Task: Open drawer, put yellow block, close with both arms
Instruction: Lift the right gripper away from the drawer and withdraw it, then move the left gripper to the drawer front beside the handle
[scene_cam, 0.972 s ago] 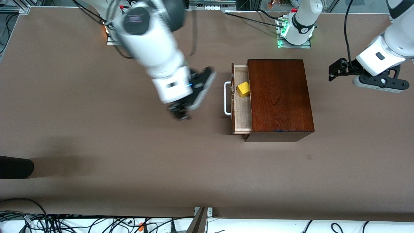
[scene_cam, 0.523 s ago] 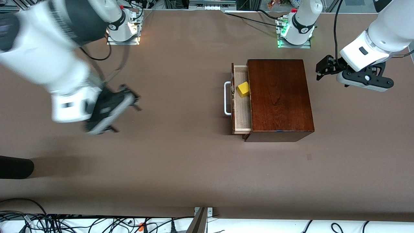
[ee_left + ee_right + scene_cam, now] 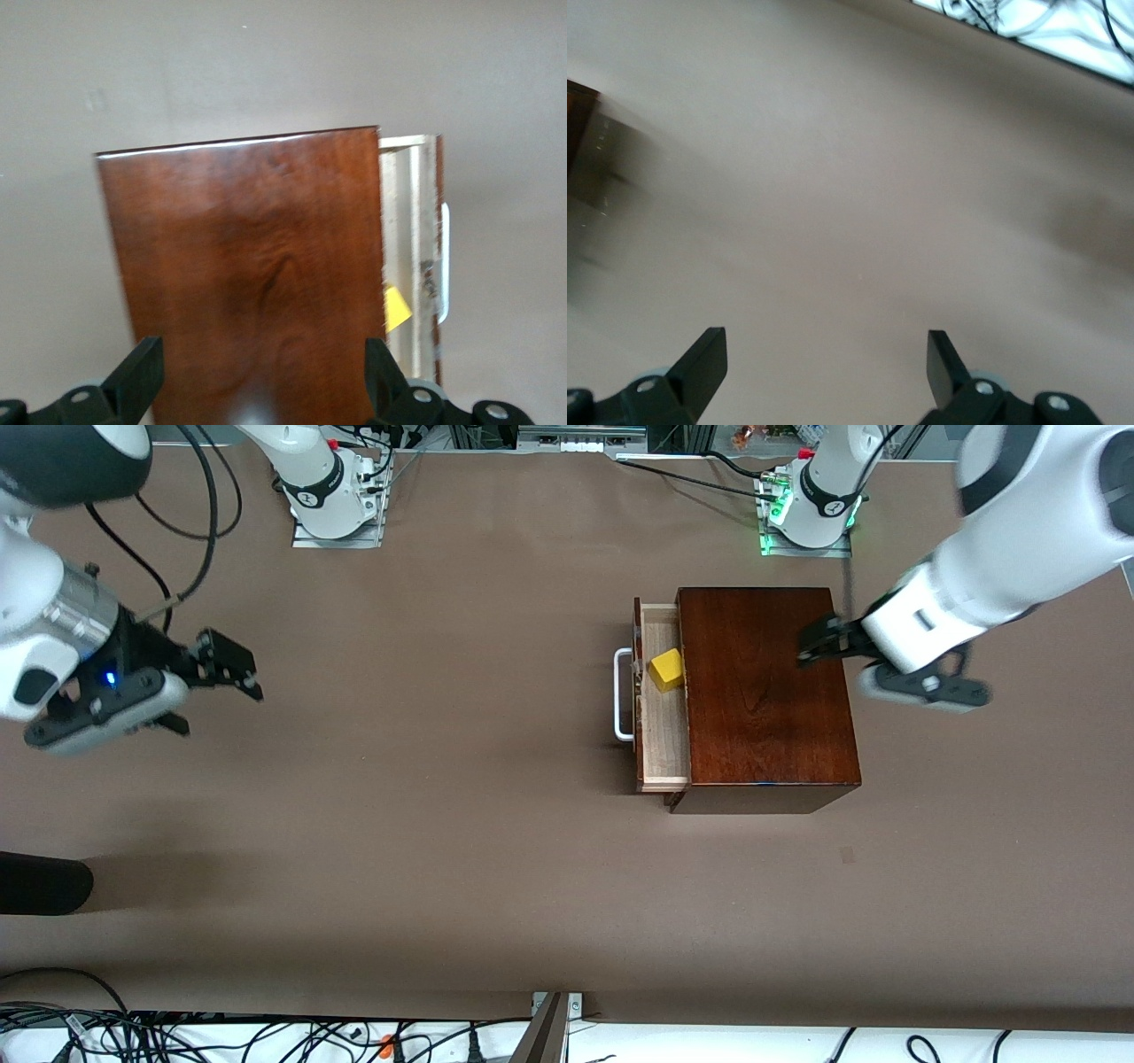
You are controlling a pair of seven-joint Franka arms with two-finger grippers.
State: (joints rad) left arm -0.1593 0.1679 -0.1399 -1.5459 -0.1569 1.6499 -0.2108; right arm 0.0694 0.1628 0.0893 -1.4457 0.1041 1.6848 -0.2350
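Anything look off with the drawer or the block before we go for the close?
Nothing looks damaged. The yellow block sits in the drawer, turned askew to its walls; the drawer is partly out. The left gripper, open, is over the wooden box; the right gripper, open, is over bare table toward the right arm's end.

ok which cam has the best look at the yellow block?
Front view: the yellow block sits in full sight in the open drawer. Left wrist view catches only a yellow sliver past the box edge. Right wrist view shows bare table, no block.
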